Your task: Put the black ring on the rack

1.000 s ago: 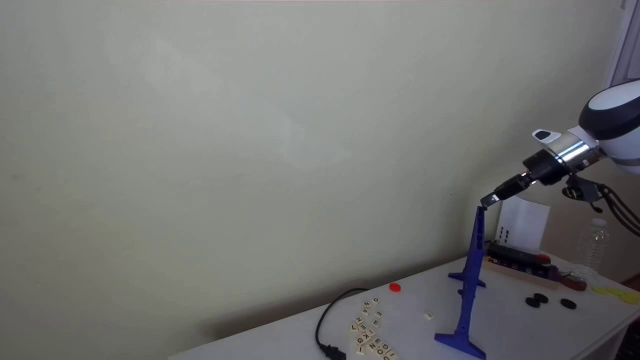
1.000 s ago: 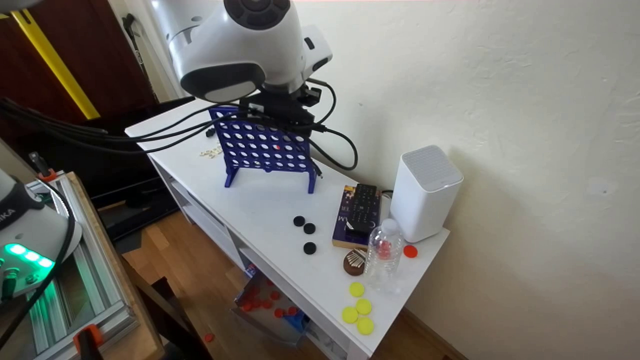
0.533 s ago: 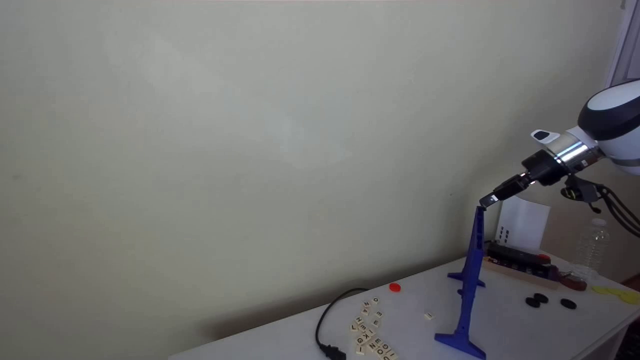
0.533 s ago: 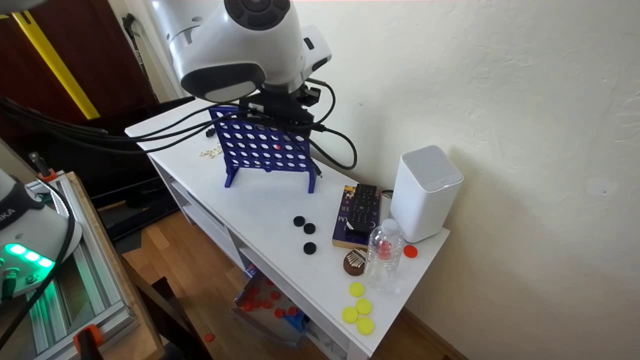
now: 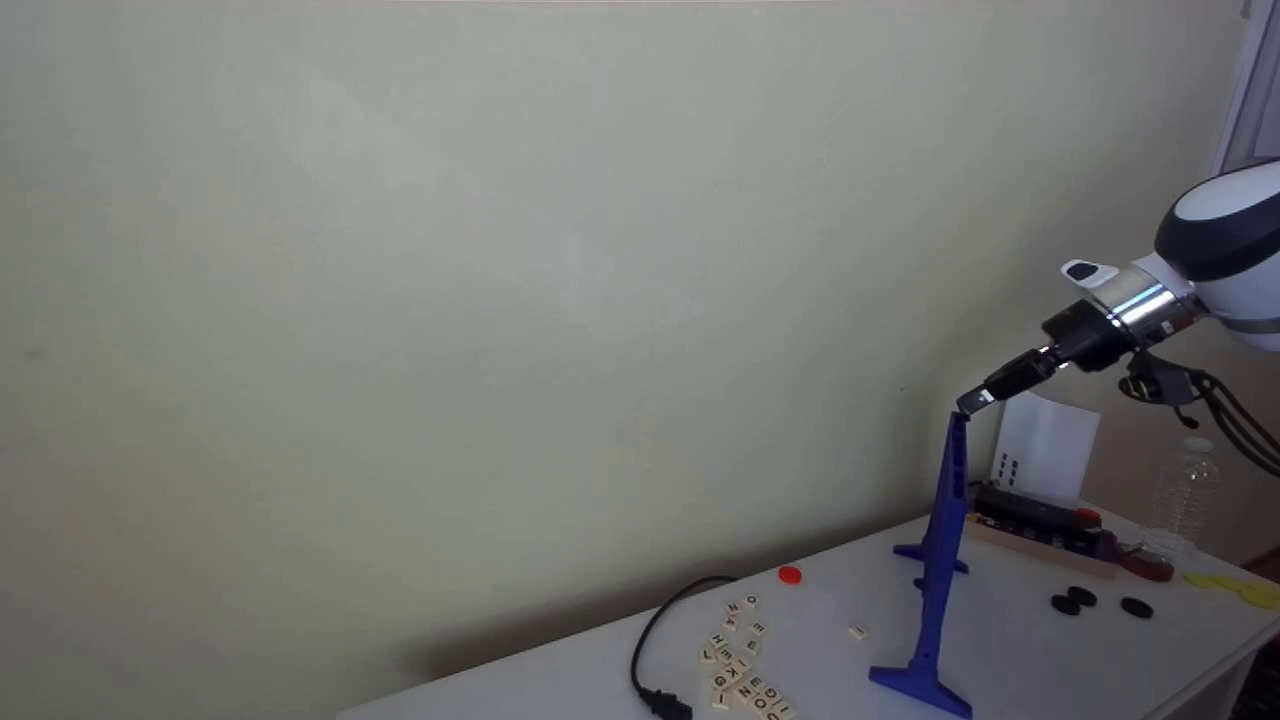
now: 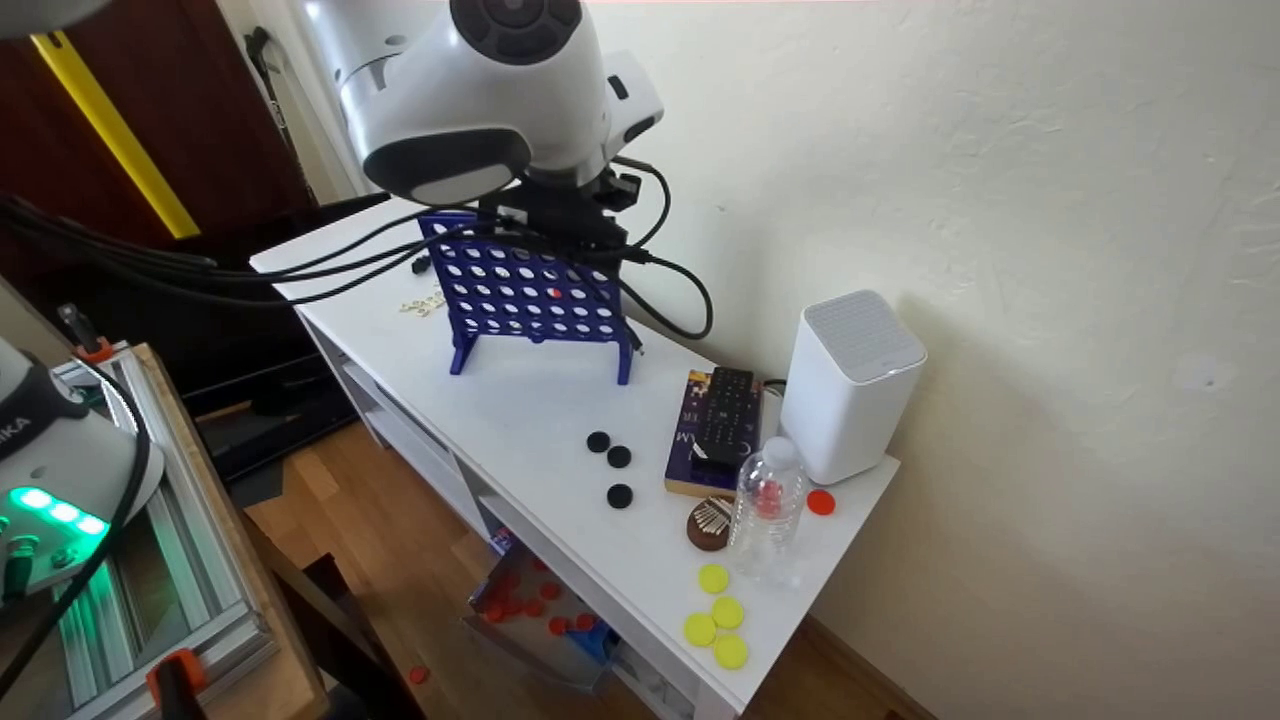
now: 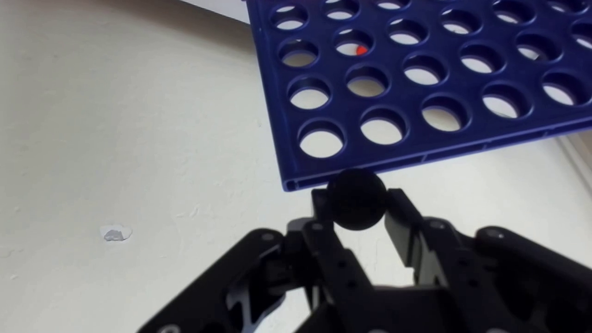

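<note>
The rack is a blue upright board with rows of round holes, seen face-on in an exterior view [image 6: 530, 290] and edge-on as a slim post on feet in an exterior view [image 5: 935, 600]. Its slotted top edge shows in the wrist view [image 7: 416, 159]. My gripper [image 7: 358, 201] is shut on a black ring [image 7: 356, 203], which looks like a solid disc, held by its sides between the fingertips. The ring overlaps the rack's top edge near one corner; whether it touches or enters the slot I cannot tell. The gripper tip [image 5: 976, 402] is at the rack's top.
Several black discs [image 6: 619, 496] lie on the white table [image 6: 530, 420], with yellow discs [image 6: 729, 612], a book with a remote [image 6: 728, 415], a bottle [image 6: 770, 510] and a white box [image 6: 850, 390]. Letter tiles [image 5: 735, 665] and a cable [image 5: 650, 630] lie beyond the rack.
My gripper has moved very slightly left in an exterior view. The rack's top and far foot have shifted slightly the same way. The black ring stays held.
</note>
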`<state>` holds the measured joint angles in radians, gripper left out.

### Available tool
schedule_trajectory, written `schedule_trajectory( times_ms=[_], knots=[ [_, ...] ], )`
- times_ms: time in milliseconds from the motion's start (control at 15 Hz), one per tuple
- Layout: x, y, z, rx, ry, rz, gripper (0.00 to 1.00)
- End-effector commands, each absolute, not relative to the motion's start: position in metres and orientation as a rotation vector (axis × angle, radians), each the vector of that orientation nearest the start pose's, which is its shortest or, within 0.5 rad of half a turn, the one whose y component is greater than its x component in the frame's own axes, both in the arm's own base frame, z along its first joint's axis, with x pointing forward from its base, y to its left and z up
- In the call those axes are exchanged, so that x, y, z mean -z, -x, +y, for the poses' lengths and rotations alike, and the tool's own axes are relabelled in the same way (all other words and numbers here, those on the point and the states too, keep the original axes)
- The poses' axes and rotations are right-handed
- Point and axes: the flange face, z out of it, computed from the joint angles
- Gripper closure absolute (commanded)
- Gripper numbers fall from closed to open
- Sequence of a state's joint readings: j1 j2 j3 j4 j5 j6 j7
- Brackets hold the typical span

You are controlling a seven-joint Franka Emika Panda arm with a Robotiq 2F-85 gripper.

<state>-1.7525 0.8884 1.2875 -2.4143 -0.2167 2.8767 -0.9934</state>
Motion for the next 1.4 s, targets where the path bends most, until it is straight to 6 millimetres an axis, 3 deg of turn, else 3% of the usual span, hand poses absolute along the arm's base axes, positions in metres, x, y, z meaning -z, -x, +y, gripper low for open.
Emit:
schedule_trajectory(
  times_ms=[0,1333],
  knots=[
    [-0.248,-0.481,-0.200,0.996,2.481,-0.675,0.90],
    [-0.243,-0.490,-0.203,0.986,2.475,-0.656,0.90]
  ],
)
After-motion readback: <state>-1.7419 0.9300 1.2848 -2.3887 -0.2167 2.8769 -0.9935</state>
